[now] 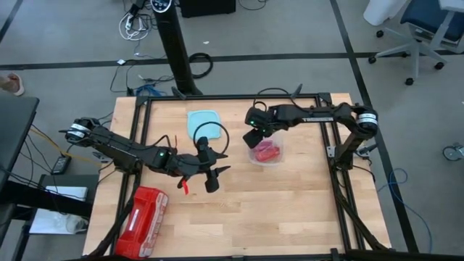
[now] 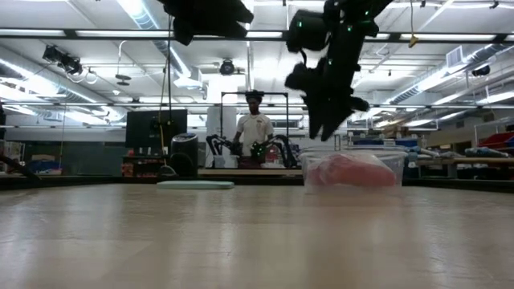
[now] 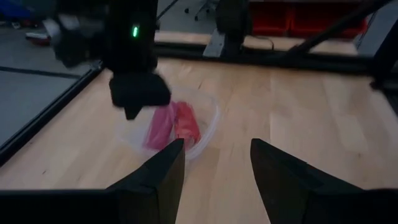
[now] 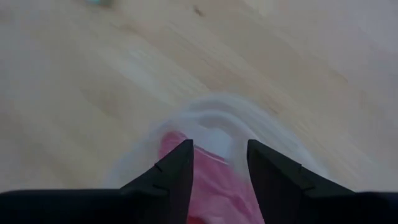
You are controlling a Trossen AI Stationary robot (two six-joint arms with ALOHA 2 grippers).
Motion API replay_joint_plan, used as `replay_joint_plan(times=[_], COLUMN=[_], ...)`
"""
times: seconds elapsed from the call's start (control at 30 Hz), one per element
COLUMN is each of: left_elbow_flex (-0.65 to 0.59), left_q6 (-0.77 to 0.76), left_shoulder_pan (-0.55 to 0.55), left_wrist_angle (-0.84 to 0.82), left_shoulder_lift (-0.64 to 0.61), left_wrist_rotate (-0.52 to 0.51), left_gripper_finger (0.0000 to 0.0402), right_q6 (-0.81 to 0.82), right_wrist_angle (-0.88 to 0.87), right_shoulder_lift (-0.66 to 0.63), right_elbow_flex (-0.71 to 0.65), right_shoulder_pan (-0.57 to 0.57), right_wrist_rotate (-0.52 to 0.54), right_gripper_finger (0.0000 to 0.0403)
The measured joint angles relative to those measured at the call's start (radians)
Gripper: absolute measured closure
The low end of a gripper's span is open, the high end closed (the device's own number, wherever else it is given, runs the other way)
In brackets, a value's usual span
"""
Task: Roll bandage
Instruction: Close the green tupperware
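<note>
The right gripper (image 4: 219,165) had its jaws parted and grasped nothing, hanging just above a clear plastic container (image 1: 255,156) with its fingers (image 4: 177,171) pointed down at the pink-red bandage (image 1: 266,151) lying inside it. The left gripper (image 1: 216,178) also stood released and empty, high over the bare wooden table (image 1: 290,210) at about eight o'clock from the container. A pale blue lid (image 1: 202,121) lay at ten o'clock from the container, a red plastic case (image 1: 143,220) far off at eight o'clock

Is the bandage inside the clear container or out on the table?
Inside: the bandage lies within the clear container; its walls surround it.
</note>
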Motion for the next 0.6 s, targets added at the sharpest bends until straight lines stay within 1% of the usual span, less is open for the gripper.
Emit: replay_joint_plan(times=[0.2,0.3,0.37,0.4,0.53,0.6], left_elbow_flex=[0.000,-0.005,-0.033,-0.062,-0.233,-0.328], left_q6=[-0.021,-0.024,-0.018,-0.004,0.019,-0.006], left_shoulder_pan=[0.000,-0.017,-0.044,-0.058,-0.090,-0.085], left_wrist_angle=[-0.060,-0.045,0.039,0.097,0.416,0.551], left_shoulder_lift=[0.000,0.000,0.000,0.000,0.000,0.000], left_wrist_rotate=[-0.013,-0.017,-0.017,-0.016,0.003,0.022], left_gripper_finger=[0.0215,0.0215,0.0215,0.0215,0.0215,0.0215], right_q6=[-0.121,-0.176,-0.177,-0.169,-0.160,-0.160], right_wrist_angle=[0.153,0.193,0.194,0.191,0.184,0.188], right_shoulder_lift=[-0.047,-0.064,-0.080,-0.088,-0.131,-0.151], right_elbow_flex=[0.001,0.001,0.001,0.001,0.001,0.001], right_shoulder_pan=[0.091,0.135,0.162,0.179,0.280,0.344], right_wrist_rotate=[0.010,0.011,0.032,0.063,0.244,0.334], right_gripper_finger=[0.0253,0.0253,0.0253,0.0253,0.0253,0.0253])
